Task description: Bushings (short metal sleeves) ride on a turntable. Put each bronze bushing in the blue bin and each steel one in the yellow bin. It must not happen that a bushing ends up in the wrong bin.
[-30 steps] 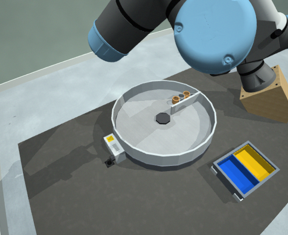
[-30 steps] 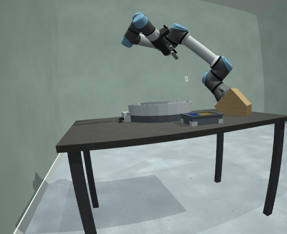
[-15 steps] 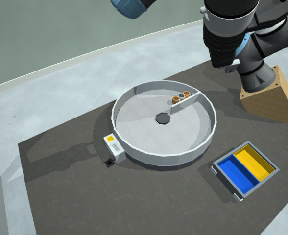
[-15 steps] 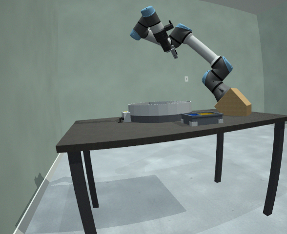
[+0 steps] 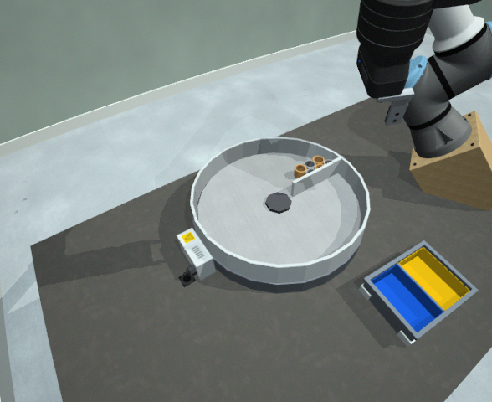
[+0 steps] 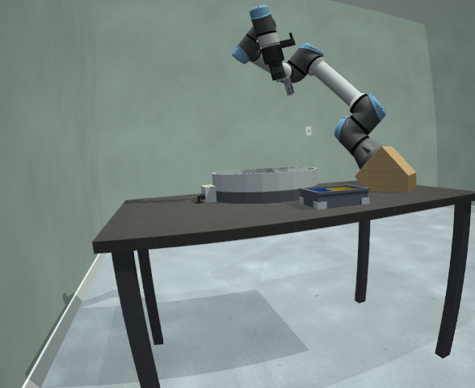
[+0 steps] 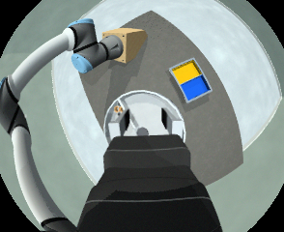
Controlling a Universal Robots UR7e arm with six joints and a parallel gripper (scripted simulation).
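A round grey turntable [image 5: 279, 209] with a raised rim stands on the dark table. Two bronze bushings [image 5: 300, 170] [image 5: 318, 161] and small grey steel ones [image 5: 310, 164] cluster against a straight white fence [image 5: 315, 176] at the turntable's far right. The two-part bin holds a blue half [image 5: 404, 301] and a yellow half [image 5: 434, 276], both empty. My gripper [image 5: 395, 110] hangs high above the table, open and empty, beyond the turntable's far right edge; it also shows in the side view [image 6: 287, 88]. In the wrist view the turntable [image 7: 142, 116] and the bin [image 7: 191, 81] lie far below.
A wooden wedge block [image 5: 458, 166] carries the arm's base at the right. A small white control box [image 5: 196, 252] with a yellow warning label sits against the turntable's near left rim. A dark hub [image 5: 277, 202] marks the turntable's centre.
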